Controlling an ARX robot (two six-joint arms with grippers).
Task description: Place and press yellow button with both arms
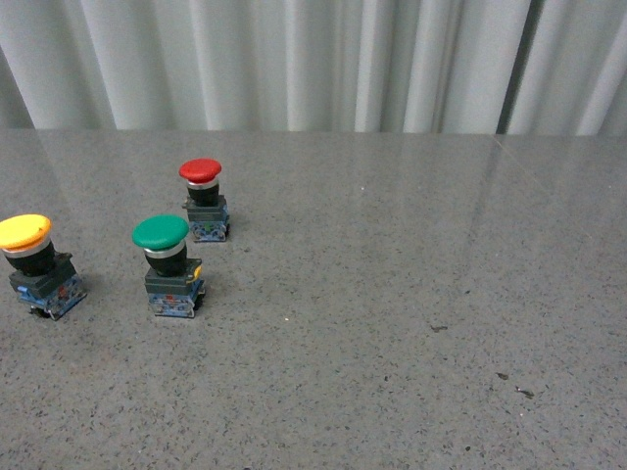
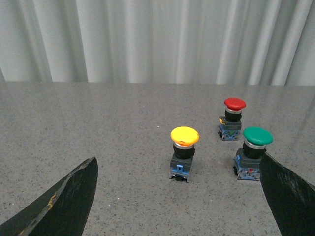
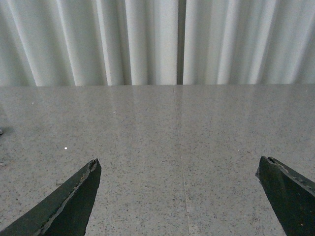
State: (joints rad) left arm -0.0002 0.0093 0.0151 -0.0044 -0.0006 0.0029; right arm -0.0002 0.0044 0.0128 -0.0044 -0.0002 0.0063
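Note:
The yellow button, with a yellow mushroom cap, black collar and blue-grey base, stands upright at the far left of the grey table. In the left wrist view it stands ahead of my open left gripper, between the lines of the two black fingers and apart from them. My right gripper is open and empty over bare table. Neither arm shows in the front view.
A green-capped button stands just right of the yellow one, and a red-capped button stands behind it. Both show in the left wrist view: the green one close to one finger, the red one beyond. A white curtain backs the table.

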